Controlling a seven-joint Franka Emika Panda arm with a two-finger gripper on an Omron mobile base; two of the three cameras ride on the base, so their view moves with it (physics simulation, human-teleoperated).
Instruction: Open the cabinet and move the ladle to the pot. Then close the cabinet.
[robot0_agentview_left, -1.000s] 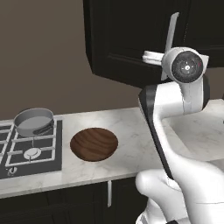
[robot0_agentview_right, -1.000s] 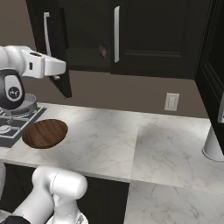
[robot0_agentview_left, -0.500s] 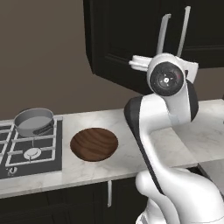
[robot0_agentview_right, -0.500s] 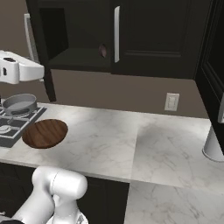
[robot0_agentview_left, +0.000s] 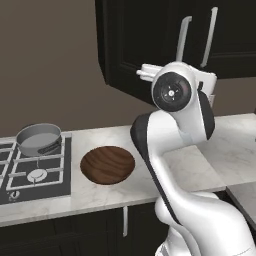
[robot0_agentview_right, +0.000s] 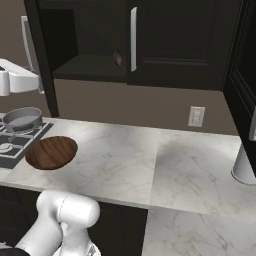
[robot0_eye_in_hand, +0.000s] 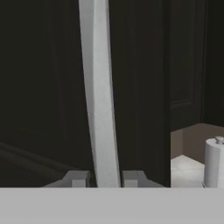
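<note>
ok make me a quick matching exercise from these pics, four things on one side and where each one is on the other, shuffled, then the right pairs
Things
1. pot
2. wooden dish
3. ladle
4. gripper

Places
A. on the marble counter beside the stove
B. on the shelf inside the open cabinet
C. on the stove, at a back burner
D. fingers on either side of the pale bar handle of the cabinet's left door

Pairs: 1-C, 2-A, 3-B, 4-D
</note>
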